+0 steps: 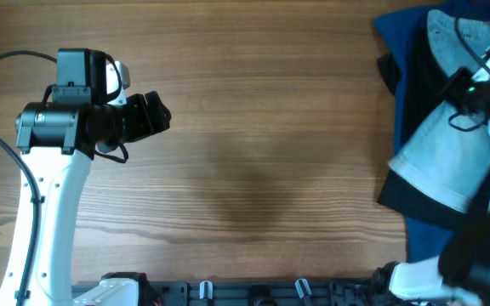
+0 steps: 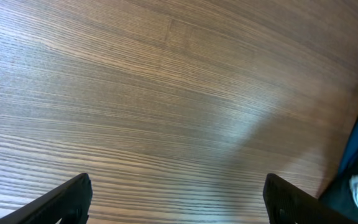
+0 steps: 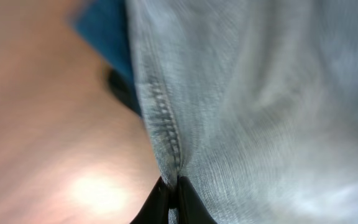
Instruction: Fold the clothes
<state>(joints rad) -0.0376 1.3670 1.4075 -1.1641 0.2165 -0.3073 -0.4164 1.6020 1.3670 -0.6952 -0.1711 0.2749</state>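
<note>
The light blue denim shorts (image 1: 456,30) are held up at the far right over a pile of cloth, partly hidden by my right arm. In the right wrist view the shorts (image 3: 260,93) fill the middle and right of the frame, with a stitched seam running down to the fingers. My right gripper (image 3: 174,193) is shut on a fold of the shorts at that seam. Its fingers are hidden in the overhead view. My left gripper (image 1: 156,115) is open and empty over bare wood at the left; its fingers (image 2: 176,199) frame only table.
A large black garment (image 1: 415,110) and a dark blue cloth (image 1: 398,34) lie under the shorts at the right edge. A white cloth or arm cover (image 1: 445,161) hangs over them. The wooden table (image 1: 270,153) spans the middle.
</note>
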